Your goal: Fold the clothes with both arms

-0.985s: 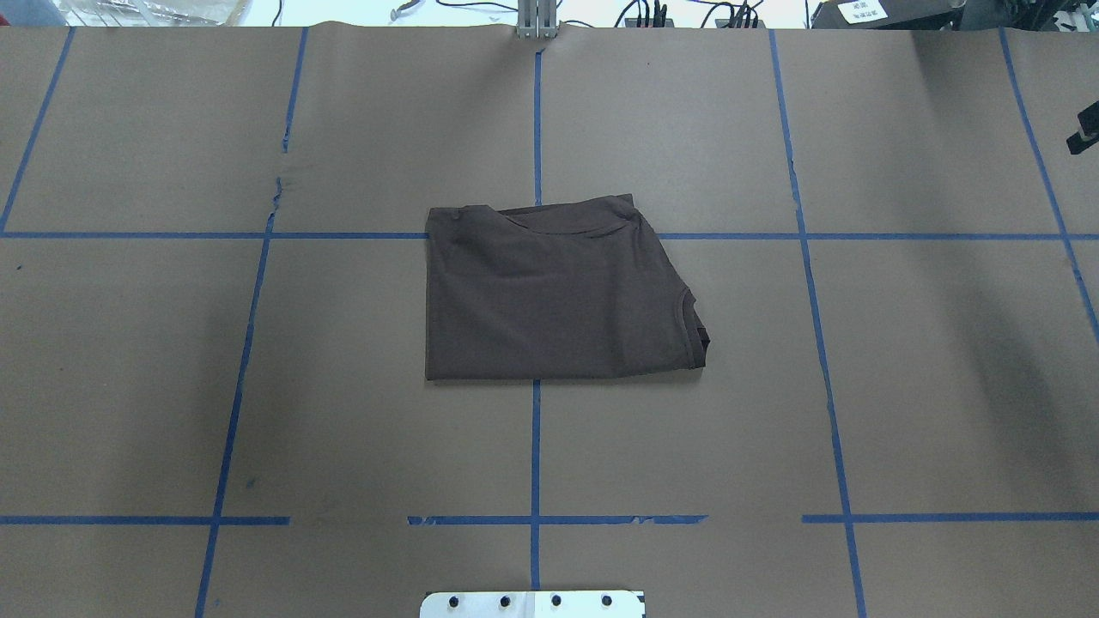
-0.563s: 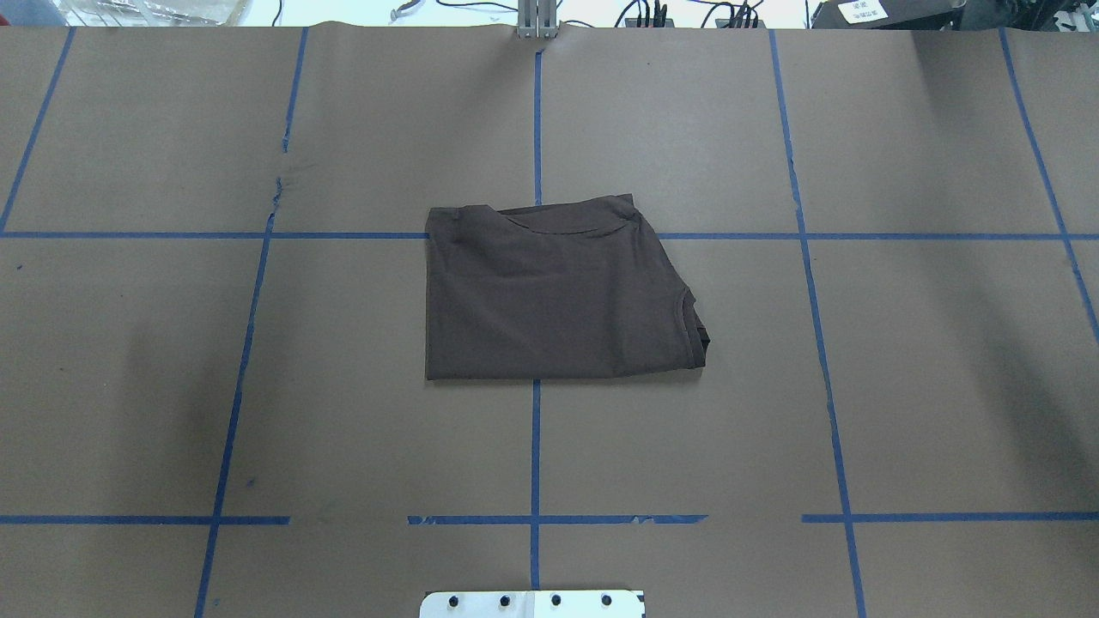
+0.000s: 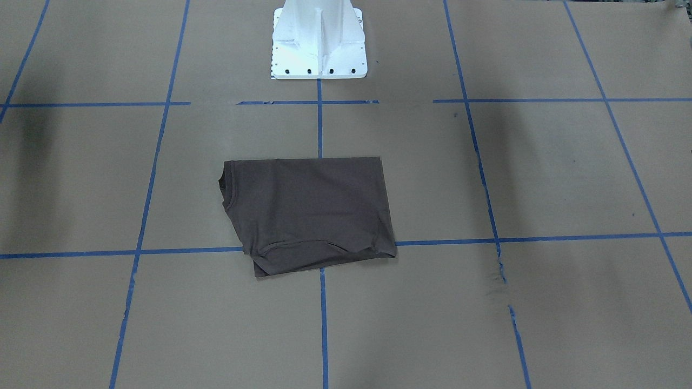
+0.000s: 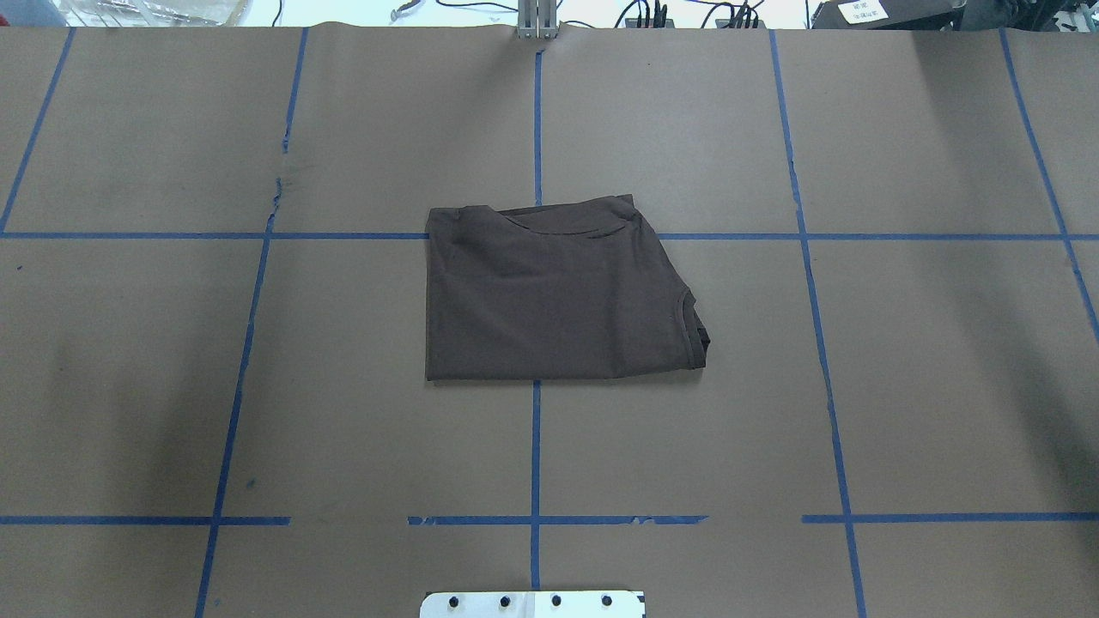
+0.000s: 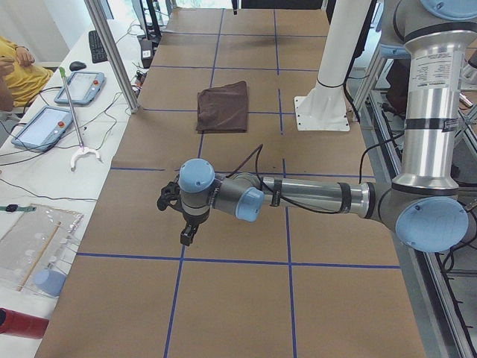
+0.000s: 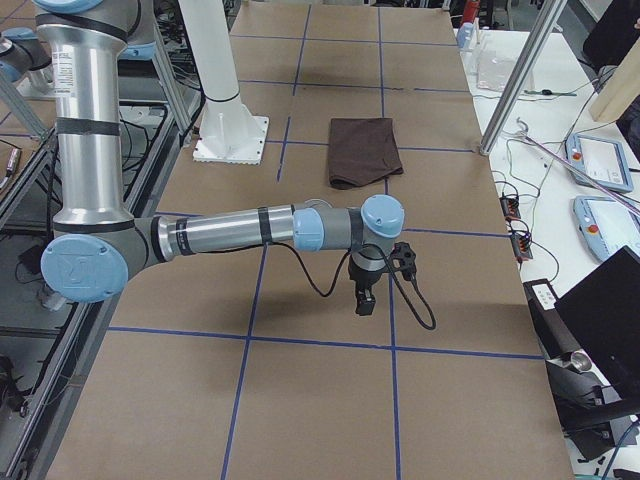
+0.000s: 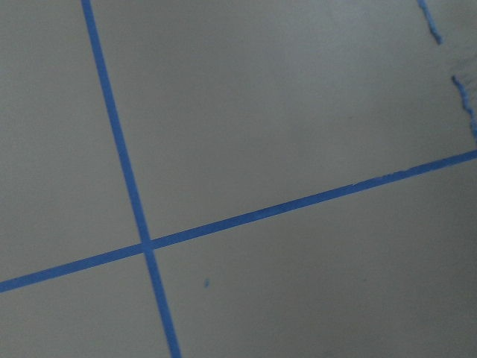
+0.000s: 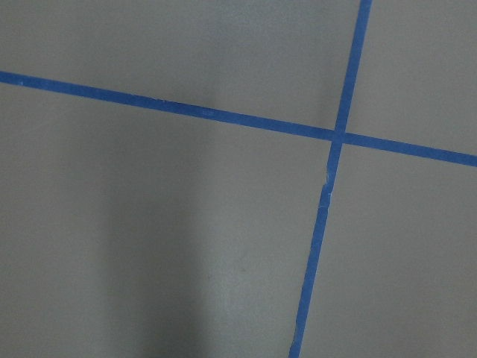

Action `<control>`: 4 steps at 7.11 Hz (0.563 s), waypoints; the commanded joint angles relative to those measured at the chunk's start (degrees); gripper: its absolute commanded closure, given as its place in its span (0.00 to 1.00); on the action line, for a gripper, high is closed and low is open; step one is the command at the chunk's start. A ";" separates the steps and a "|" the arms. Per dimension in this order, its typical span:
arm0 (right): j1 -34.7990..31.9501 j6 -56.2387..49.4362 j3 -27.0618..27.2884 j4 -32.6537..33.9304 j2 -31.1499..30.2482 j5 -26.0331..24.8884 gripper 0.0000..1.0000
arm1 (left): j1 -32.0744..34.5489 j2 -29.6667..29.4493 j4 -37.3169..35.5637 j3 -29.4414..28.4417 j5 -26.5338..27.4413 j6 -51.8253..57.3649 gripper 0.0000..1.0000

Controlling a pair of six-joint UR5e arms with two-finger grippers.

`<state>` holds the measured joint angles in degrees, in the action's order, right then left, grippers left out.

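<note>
Brown cotton jersey, folded into a compact block, was what you had at the middle of the table. The dark brown T-shirt [image 4: 558,296] lay flat on the kraft paper [image 4: 927,386], across the central blue tape line [image 4: 535,446] and well apart from the white pedestal [image 3: 319,38]. Its ribbed collar [image 4: 694,324] showed at the edge on the robot's right. The far edge looked looser, with a curved hem lying over the layer beneath (sleeve or bottom hem, you could not have told which).

Both arms were far from it. The left gripper [image 5: 186,237] hung well above bare paper toward the table's left end, and the right gripper [image 6: 365,298] did the same at the right end. Each wrist camera saw only paper and crossing tape. Only the side cameras caught them, and both stood wide open. No cloth hung from either.

You could have expected the shirt to handle as light, soft and limp, its layers sliding over one another. For another fold, the two corners of the crisp near edge looked the best hold, pinching every layer and lifting both sides together.
</note>
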<state>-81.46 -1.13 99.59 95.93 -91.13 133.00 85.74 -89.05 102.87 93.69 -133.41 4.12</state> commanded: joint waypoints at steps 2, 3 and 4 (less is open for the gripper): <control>-0.89 -0.45 0.43 -0.22 -1.41 2.09 0.00 | 0.66 0.80 -6.53 0.53 1.75 0.11 0.00; -1.85 -0.54 -0.10 -0.22 -2.20 2.27 0.00 | 0.66 2.80 -6.46 1.05 1.49 -0.07 0.00; -1.86 -2.54 -0.28 -0.22 -2.55 2.27 0.00 | 0.66 4.04 -5.85 2.62 -1.21 -4.17 0.00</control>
<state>-82.94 -2.14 99.61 95.71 -93.14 135.17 86.37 -86.63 96.85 94.97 -132.54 3.21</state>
